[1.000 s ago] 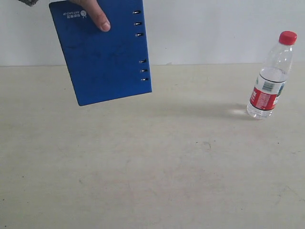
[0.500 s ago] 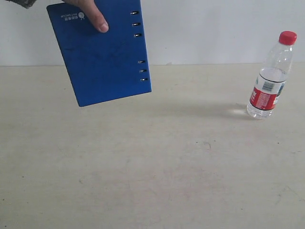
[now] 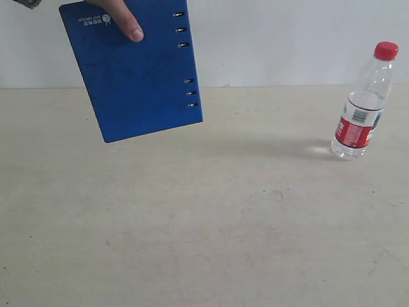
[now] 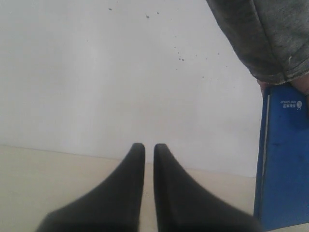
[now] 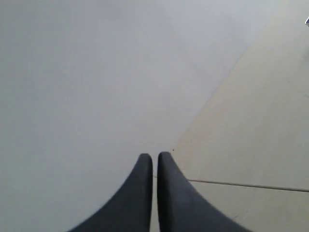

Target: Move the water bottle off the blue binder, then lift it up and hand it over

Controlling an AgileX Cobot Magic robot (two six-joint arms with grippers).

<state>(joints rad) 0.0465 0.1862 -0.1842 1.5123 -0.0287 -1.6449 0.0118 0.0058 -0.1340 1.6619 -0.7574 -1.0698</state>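
A person's hand (image 3: 123,18) holds the blue binder (image 3: 137,73) up in the air at the upper left of the exterior view, rings along its right edge. The binder (image 4: 285,159) also shows at an angle in the left wrist view, under a grey sleeve (image 4: 263,36). The water bottle (image 3: 362,105) stands upright on the table at the far right, red cap on, apart from the binder. My left gripper (image 4: 149,147) is shut with nothing between its fingers. My right gripper (image 5: 154,156) is shut and empty too. Neither gripper appears in the exterior view.
A pale beige table (image 3: 211,217) fills the exterior view, with a white wall (image 3: 275,38) behind it. The right wrist view shows only wall and a table edge (image 5: 241,184).
The hand has raised the binder slightly and shifted it a little left. The bottle has not moved.
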